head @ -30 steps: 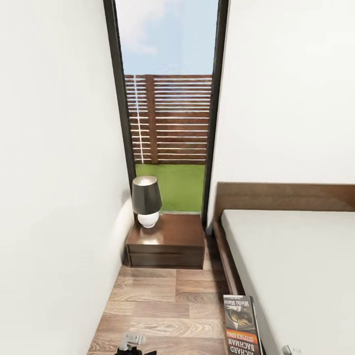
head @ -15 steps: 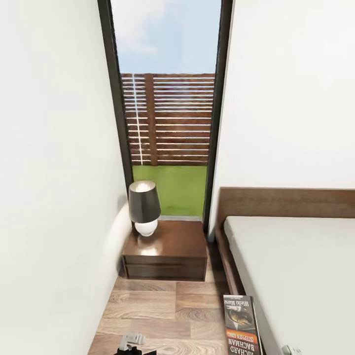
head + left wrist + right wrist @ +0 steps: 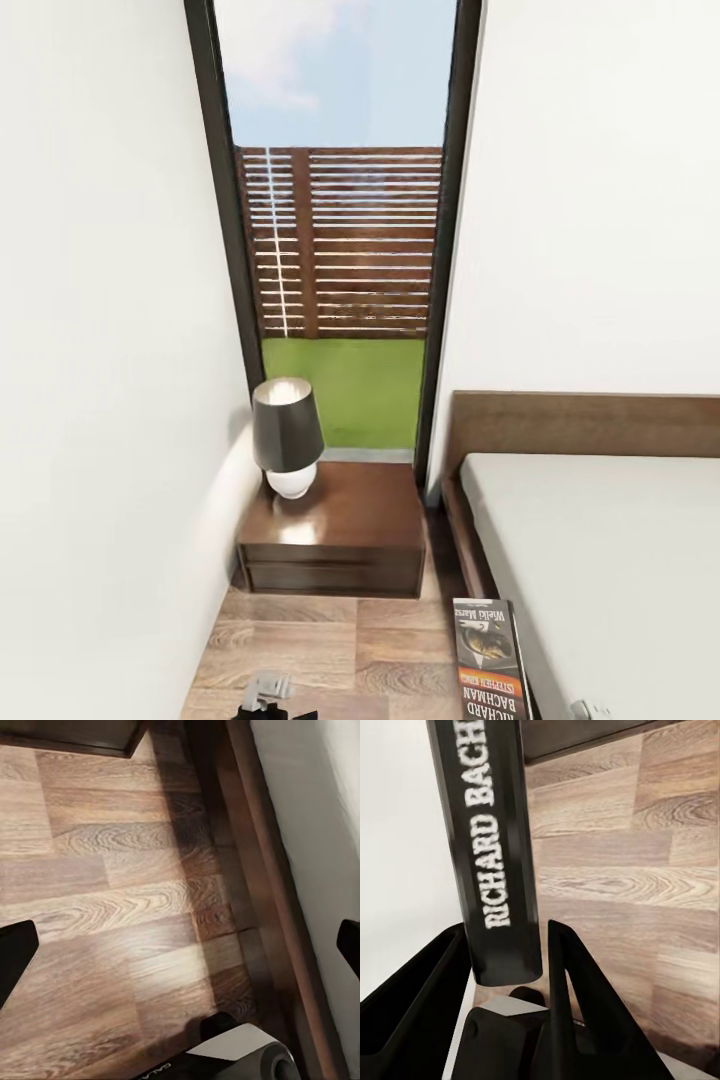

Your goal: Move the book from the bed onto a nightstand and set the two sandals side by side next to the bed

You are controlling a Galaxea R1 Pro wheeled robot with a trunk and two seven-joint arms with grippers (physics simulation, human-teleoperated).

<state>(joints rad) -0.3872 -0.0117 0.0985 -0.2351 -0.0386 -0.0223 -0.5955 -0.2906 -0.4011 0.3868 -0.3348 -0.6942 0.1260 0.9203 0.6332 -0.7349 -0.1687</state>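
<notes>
Book (image 3: 499, 847) is clamped spine-out in the right claw (image 3: 506, 967) for carrying. Nightstand (image 3: 335, 530) is seen at 12 o'clock, its top kept free beside a lamp (image 3: 287, 435). The left claw (image 3: 180, 945) is held apart, empty.

Book (image 3: 491, 660) – dark cover, orange band – held above floor beside bed (image 3: 600, 560); nightstand (image 3: 335, 530) ahead.

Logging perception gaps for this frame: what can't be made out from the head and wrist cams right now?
- Book: head view, lower part cut off by the frame's bottom edge; the right wrist view gives just its spine between the right gripper fingers.
- Left gripper: left wrist view, fingertips clipped at both side edges.
- Nightstand: back corner behind the lamp.
- Bed: cut off at the right edge.
</notes>
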